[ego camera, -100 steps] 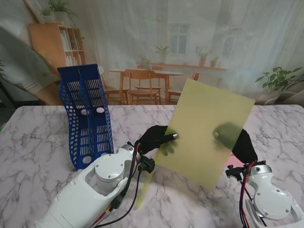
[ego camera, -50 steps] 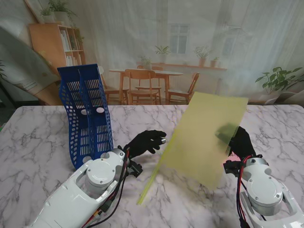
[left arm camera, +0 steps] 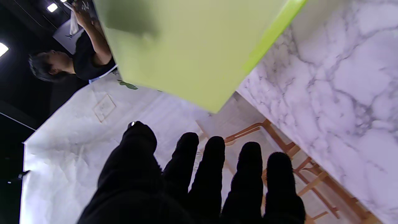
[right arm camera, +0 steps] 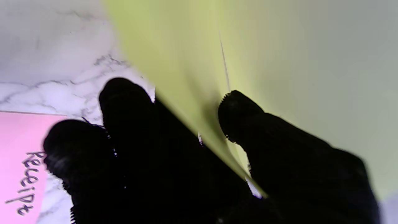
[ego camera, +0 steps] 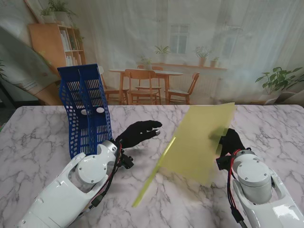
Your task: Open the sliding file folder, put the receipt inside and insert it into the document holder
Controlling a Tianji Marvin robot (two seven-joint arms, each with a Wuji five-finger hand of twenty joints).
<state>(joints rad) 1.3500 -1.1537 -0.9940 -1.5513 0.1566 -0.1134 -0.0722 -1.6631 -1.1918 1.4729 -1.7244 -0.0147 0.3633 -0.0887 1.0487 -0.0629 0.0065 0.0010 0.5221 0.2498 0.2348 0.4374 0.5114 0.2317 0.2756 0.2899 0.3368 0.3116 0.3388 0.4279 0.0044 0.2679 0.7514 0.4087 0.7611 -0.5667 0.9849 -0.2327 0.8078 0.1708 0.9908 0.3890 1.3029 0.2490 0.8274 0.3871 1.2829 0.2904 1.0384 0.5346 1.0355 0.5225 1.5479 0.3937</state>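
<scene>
A yellow-green folder [ego camera: 197, 142] stands tilted over the table, with my right hand [ego camera: 231, 141] shut on its right edge. In the right wrist view the folder [right arm camera: 279, 62] is pinched between thumb [right arm camera: 245, 124] and fingers [right arm camera: 124, 102]. A brighter green slide bar [ego camera: 145, 187] runs along the folder's left edge and sticks out toward me. My left hand [ego camera: 137, 134] is open and apart from the folder, between it and the blue document holder [ego camera: 88, 114]. The pink receipt [right arm camera: 18, 155] lies on the table under my right hand, hidden in the stand view.
The marble table [ego camera: 38, 142] ends at a printed backdrop behind the holder. In the left wrist view the folder [left arm camera: 186, 46] hangs beyond my spread left hand [left arm camera: 202, 180], and a person is visible past the backdrop.
My left hand let go of the folder and drew back left toward the holder. The folder, now held by the right hand only, tipped down and shifted slightly left.
</scene>
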